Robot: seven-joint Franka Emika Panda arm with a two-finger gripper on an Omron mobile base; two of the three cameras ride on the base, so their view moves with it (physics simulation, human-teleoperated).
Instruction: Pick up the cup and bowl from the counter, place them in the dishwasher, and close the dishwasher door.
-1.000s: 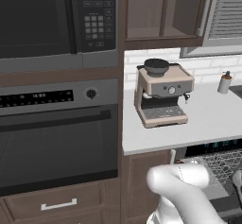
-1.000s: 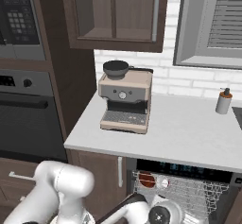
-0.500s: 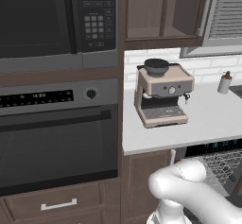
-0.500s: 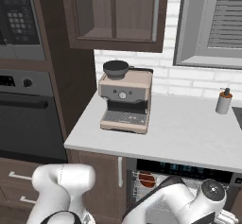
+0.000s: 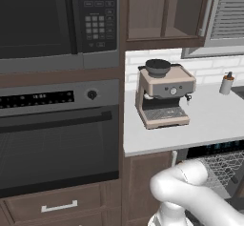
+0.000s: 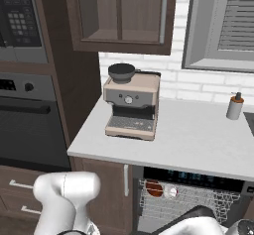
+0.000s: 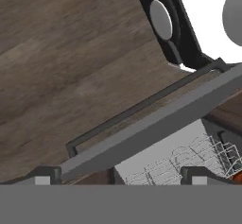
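Red shows in the grey wire rack of the dishwasher [image 6: 188,199]: the cup [image 6: 154,188] lies there beside a pale round dish, likely the bowl [image 6: 170,192]. The worktop [image 6: 198,140] carries just a coffee machine [image 6: 131,101] and a soap bottle [image 6: 234,105]. Loading looks done, so closing the door [image 7: 156,124] is the step in hand. The fingers [image 7: 47,175] hang well above the door's edge; how wide they stand I cannot tell. Next, a push on that edge. Since the earlier frames the arm has swung to the right.
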